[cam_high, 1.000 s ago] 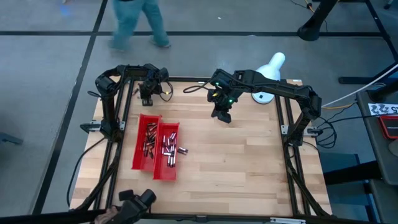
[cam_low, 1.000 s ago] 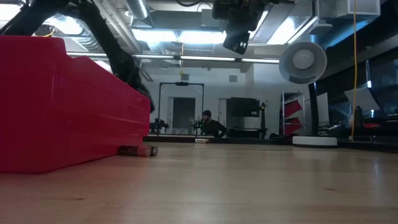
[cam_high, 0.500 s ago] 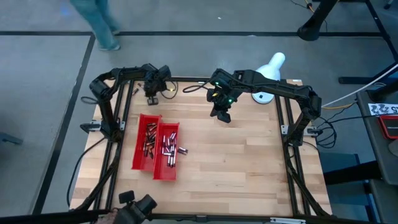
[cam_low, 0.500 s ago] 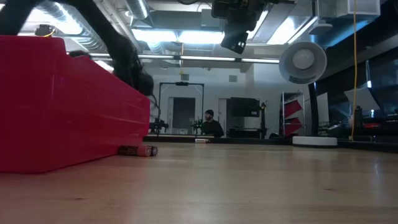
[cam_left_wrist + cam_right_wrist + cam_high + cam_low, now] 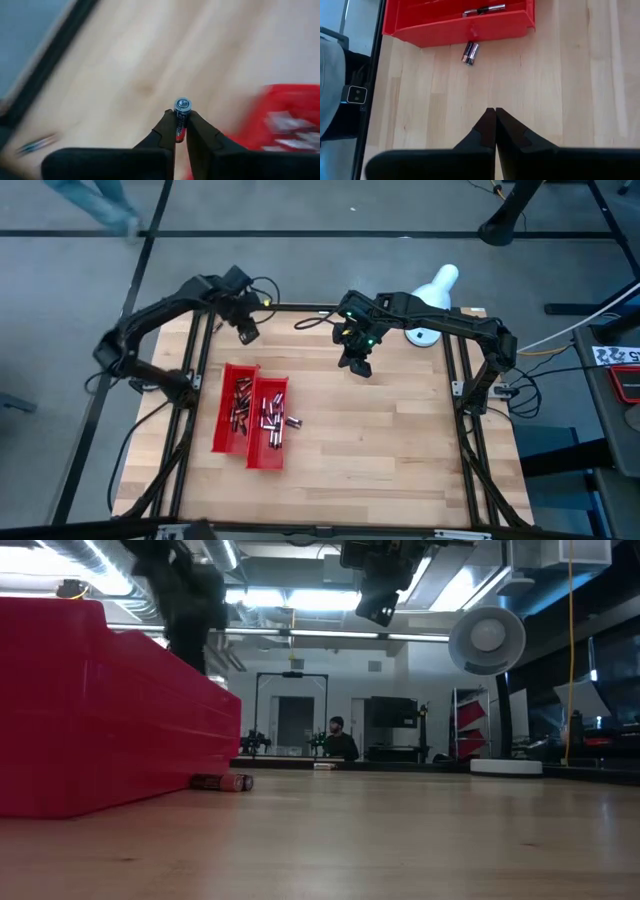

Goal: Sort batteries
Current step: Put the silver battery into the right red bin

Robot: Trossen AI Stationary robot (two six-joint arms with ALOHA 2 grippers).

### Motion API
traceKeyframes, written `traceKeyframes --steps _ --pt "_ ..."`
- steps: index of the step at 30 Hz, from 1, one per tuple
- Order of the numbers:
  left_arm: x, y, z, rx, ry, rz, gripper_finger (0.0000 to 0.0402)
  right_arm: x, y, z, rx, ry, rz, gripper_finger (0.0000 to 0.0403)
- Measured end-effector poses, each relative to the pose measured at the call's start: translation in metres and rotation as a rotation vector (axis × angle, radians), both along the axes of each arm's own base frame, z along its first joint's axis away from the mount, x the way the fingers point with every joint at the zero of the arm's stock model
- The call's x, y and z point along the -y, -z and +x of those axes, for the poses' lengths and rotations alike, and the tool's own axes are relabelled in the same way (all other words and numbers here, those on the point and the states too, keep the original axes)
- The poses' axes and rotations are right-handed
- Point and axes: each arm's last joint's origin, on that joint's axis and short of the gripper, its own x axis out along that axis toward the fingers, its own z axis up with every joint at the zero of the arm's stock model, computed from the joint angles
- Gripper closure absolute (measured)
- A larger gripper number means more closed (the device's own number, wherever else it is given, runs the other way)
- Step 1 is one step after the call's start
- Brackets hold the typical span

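**One battery carried, a few strays**

Nearest the low camera, two trays hold many batteries, too crowded to count. Two strays lie just outside. Farther back, the left gripper pinches one cell, probably for sorting. The right gripper hangs closed, empty.

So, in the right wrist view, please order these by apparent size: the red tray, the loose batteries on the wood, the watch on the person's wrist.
1. red tray, only partly in frame.
2-3. loose batteries and watch: they look alike, and the watch is farther away, so unranked.
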Motion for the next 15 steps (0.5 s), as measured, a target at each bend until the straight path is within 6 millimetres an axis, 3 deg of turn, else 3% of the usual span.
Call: traceKeyframes --steps 7,15 --pt "0.064 -0.025 0.014 0.226 0.144 -0.153 0.0387 0.000 0.000 0.000 0.010 -0.024 -0.017 0.0397" --pt "0.130 -0.016 0.034 0.170 0.251 -0.251 0.0378 0.000 0.000 0.000 0.029 -0.068 -0.048 0.0397"
